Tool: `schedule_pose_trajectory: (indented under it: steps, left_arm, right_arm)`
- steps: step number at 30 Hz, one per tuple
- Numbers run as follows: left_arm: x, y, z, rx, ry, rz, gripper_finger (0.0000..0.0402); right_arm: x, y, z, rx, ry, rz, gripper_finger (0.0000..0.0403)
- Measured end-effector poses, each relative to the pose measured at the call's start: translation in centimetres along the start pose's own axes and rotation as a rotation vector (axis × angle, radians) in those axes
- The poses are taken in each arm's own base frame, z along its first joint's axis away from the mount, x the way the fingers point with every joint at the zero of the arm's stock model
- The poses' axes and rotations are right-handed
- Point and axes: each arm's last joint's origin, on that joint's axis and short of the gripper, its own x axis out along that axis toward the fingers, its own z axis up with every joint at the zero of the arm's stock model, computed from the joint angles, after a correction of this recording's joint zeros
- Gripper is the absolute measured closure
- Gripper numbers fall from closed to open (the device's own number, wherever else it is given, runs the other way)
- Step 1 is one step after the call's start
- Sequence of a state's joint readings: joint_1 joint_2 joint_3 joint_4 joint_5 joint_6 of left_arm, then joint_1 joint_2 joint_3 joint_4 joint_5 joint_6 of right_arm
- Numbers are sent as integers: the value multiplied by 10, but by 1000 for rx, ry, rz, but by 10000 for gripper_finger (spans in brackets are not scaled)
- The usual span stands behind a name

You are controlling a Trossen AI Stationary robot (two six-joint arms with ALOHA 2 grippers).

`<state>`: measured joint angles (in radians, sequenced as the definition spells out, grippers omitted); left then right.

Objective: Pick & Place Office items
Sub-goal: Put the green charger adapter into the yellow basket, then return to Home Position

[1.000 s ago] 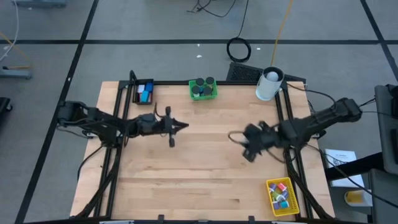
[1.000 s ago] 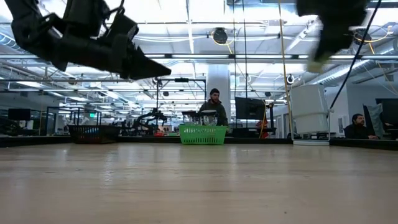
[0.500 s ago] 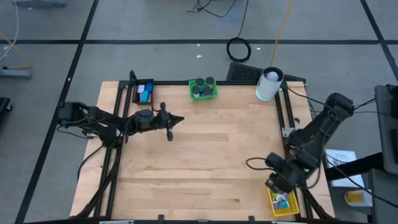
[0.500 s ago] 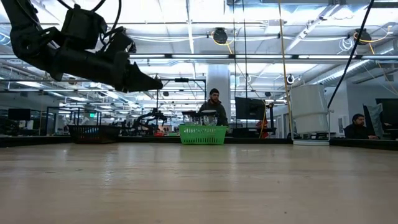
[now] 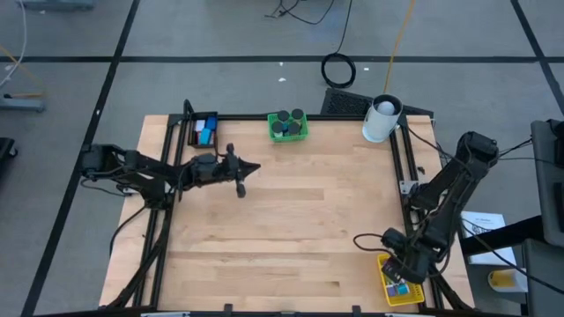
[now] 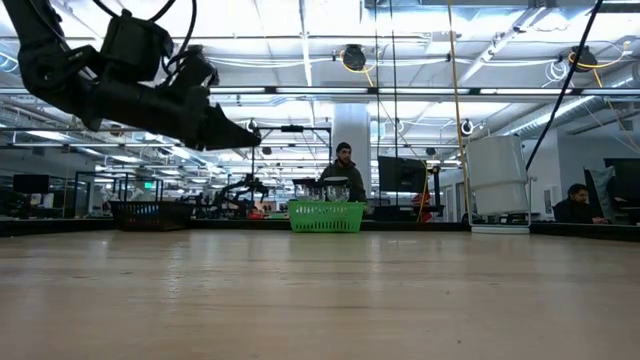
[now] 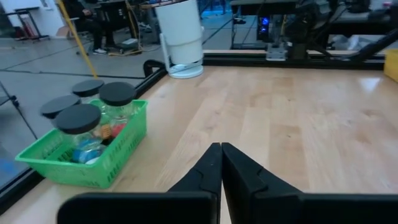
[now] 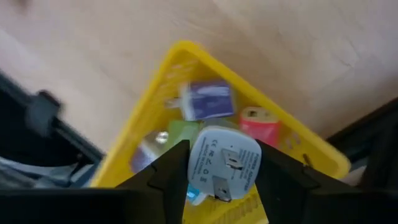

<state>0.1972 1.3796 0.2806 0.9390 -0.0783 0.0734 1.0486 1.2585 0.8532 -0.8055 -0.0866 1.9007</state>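
Office items here are small and light, and the one in play is a white plug adapter (image 8: pixel 222 163), a stiff plastic piece with smooth sides that could slip if the grip is weak. I judge that it is best taken across its two flat sides, as it is now. The right gripper (image 8: pixel 219 169) pinches this adapter between its two fingers and holds it directly above the yellow bin (image 8: pixel 163 81), which stands at the near right corner of the table (image 5: pixel 282 229). In the bin lie more small items: a purple block (image 8: pixel 208 99), a red one (image 8: pixel 258 121) and some green and cyan pieces that are too blurred to name. From above, the right gripper (image 5: pixel 404 267) covers part of the yellow bin (image 5: pixel 388 282). The left gripper (image 5: pixel 248 169) hangs over the left part of the table, its fingers pressed together and holding nothing. The green bin (image 5: pixel 288 126) with black-lidded jars and the black bin (image 5: pixel 204 130) stand along the far edge, and a white cylinder (image 5: pixel 382 119) stands at the far right corner.
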Motion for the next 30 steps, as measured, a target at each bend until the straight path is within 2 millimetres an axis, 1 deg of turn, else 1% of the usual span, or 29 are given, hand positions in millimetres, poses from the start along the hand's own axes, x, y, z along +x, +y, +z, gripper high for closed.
schedule_pose_trajectory:
  steps: [4, 7, 10, 13, 17, 19, 22, 25, 28, 30]
  left_arm:
    - [0, 2, -1, -6, 2, 9, 382]
    - [-2, 2, -3, -2, 10, 7, 393]
    - [-3, 3, -6, -2, 15, 9, 397]
    - [-5, 3, -7, -2, 14, 9, 385]
    - [-8, 3, -9, -3, -14, 11, 380]
    - [-10, 3, -10, 0, -24, 12, 384]
    - [-14, 3, -12, 7, -40, 13, 397]
    - [-16, 3, -13, 6, -47, -1, 393]
    - [-16, 2, -13, 1, -47, -11, 387]
    - [-16, 2, -13, -10, -44, -11, 390]
  right_arm:
    - [6, -4, 1, -1, 20, -14, 237]
    - [6, -4, 1, -17, 19, -15, 224]
    - [6, -4, 1, -22, 19, -8, 205]
    - [6, -3, 1, -23, 22, 1, 179]
    - [4, -1, 0, -31, 35, 35, 147]
    - [-2, 0, -1, -33, 39, 46, 143]
    - [-14, 0, -2, -35, 32, 35, 162]
    - [-28, -5, 3, -104, -32, -9, 204]
    - [-38, -10, 17, -277, -174, -19, 260]
    - [-43, -10, 31, -423, -309, -15, 301]
